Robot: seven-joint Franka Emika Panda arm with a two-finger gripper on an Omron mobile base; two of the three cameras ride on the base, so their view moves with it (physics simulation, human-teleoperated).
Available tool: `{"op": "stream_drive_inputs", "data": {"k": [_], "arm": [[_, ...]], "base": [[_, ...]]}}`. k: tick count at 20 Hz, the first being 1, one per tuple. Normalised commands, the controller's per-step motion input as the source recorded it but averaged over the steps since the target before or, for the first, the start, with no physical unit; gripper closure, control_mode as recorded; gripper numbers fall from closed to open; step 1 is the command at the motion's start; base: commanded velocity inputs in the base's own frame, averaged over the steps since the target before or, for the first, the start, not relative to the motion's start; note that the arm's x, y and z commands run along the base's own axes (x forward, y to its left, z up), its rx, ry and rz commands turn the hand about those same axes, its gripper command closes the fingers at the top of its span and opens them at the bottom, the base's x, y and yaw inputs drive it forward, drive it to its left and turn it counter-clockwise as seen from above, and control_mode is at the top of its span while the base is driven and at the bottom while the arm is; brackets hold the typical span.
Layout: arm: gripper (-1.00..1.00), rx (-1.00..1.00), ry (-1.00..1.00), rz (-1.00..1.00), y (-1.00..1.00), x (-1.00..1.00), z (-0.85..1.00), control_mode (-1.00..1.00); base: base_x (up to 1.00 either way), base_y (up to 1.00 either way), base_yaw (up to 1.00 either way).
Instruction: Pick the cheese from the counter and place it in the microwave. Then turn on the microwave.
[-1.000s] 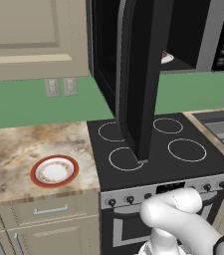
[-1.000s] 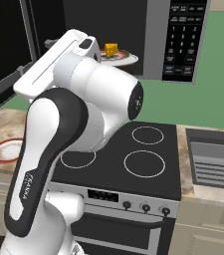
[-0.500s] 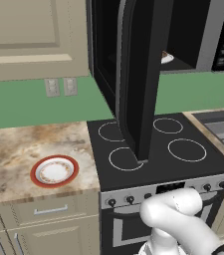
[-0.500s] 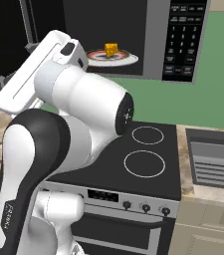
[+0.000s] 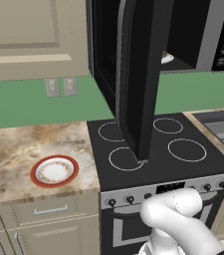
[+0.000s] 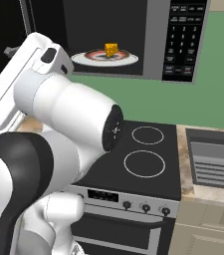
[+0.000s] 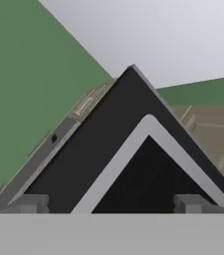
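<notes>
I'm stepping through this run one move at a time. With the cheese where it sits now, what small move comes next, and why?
Probably swing the door shut. The cheese already rests inside the microwave, the gripper is open and empty at the door, and starting it needs the door closed.

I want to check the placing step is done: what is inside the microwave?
Inside the microwave the cheese sits on a white plate, door open. The cavity's left part is covered by the arm.
</notes>
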Motion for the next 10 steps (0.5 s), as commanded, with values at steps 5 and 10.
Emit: {"op": "stream_drive_inputs", "data": {"k": [5, 10], "arm": [[-1.0, 0.0, -0.03, 0.07, 0.16, -0.36, 0.0, -1.0], [-1.0, 0.0, 0.0, 0.1, 0.2, -0.28, 0.0, -1.0]], "base": [[0.0, 0.0, 0.0], [0.0, 0.0, 0.0]]}}
